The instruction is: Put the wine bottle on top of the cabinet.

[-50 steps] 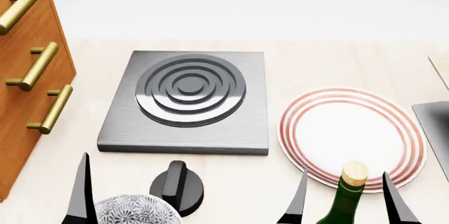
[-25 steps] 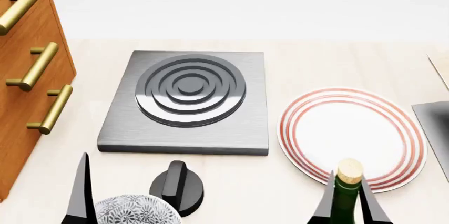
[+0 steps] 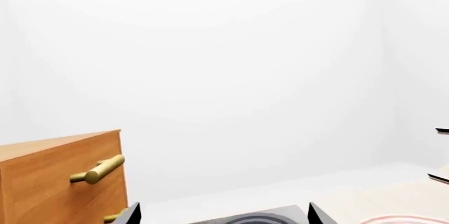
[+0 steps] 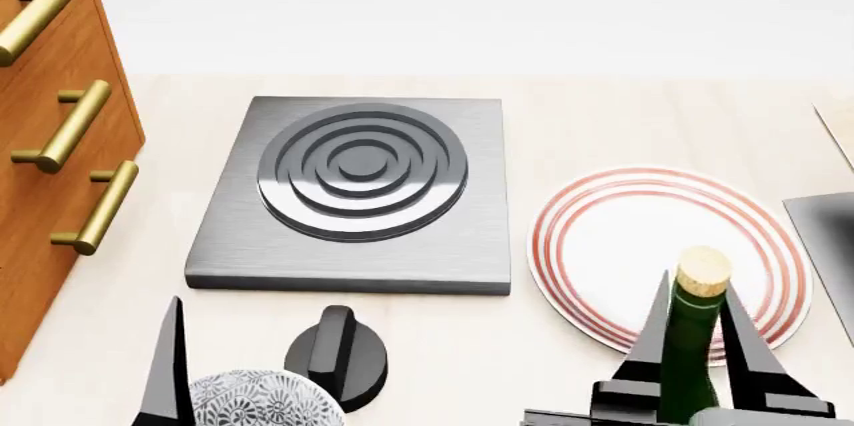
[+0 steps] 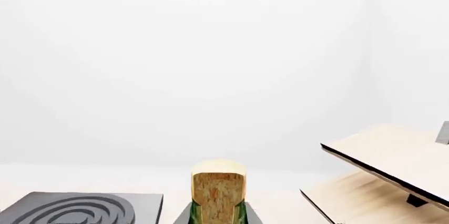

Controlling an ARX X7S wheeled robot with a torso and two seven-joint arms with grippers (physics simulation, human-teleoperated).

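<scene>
Big reddish-brown cabinet (image 4: 54, 146) along the left edge of the head view, brass bar handles (image 4: 64, 126) stacked down its front; also visible in the left wrist view as a wooden corner (image 3: 63, 182) with one handle sticking out. Pale wood counter (image 4: 641, 116) running under everything. Grey cooktop slab (image 4: 360, 196) with concentric rings sitting mid-counter, black knob (image 4: 336, 351) just in front of it. White plate with red rings (image 4: 667, 256) off to the right of the cooktop. Slanted light-wood rack (image 5: 393, 166) showing in the right wrist view. Patterned grey bowl (image 4: 260, 401) poking in at the bottom, next to the knob. Wine bottle (image 4: 691, 346) upright near the bottom right, in front of the plate's near edge, neck and tan cork up between the black fingers of the right gripper (image 4: 694, 346), which sit tight against the neck on both sides, so clamped on it. Same cork (image 5: 218, 190) front and centre in the right wrist view. Left gripper (image 3: 223, 214) just two dark fingertips set wide apart, nothing between them.
</scene>
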